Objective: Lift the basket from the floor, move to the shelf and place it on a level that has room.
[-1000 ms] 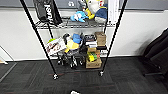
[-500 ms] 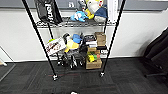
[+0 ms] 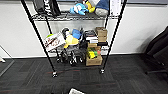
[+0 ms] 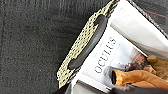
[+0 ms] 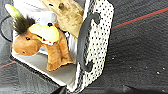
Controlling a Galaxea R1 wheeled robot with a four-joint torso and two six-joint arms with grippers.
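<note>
The tall black metal wire shelf (image 3: 75,37) stood against the white wall in the middle of the head view, its castors resting on the dark grey striped carpet floor (image 3: 130,75). Its upper black wire-grid level (image 3: 72,16), near the top of the frame, carried a dark bag and bright plush toys, while the tier below it was crowded with boxes, a stack of books and soft toys, and brown cardboard boxes (image 3: 93,60) sat at the bottom right of the rack; from here no tier looked plainly free. The rectangular cream-white woven basket with dark rim (image 3: 76,91) showed just a corner at the bottom centre of the head view, close in front of the robot and well apart from the rack. In the left wrist view the basket's woven end wall and dark loop handle (image 4: 87,42) ran diagonally across the middle, with a white box printed OCULUS (image 4: 110,57) lying inside at the lower right. In the right wrist view the opposite dark handle (image 5: 83,42) ran down the centre, and a brown plush horse (image 5: 42,42) lay in the white cloth lining at the left. With a wrist at each end, the basket was still on the floor between both arms, and neither gripper was closed on a handle.
</note>
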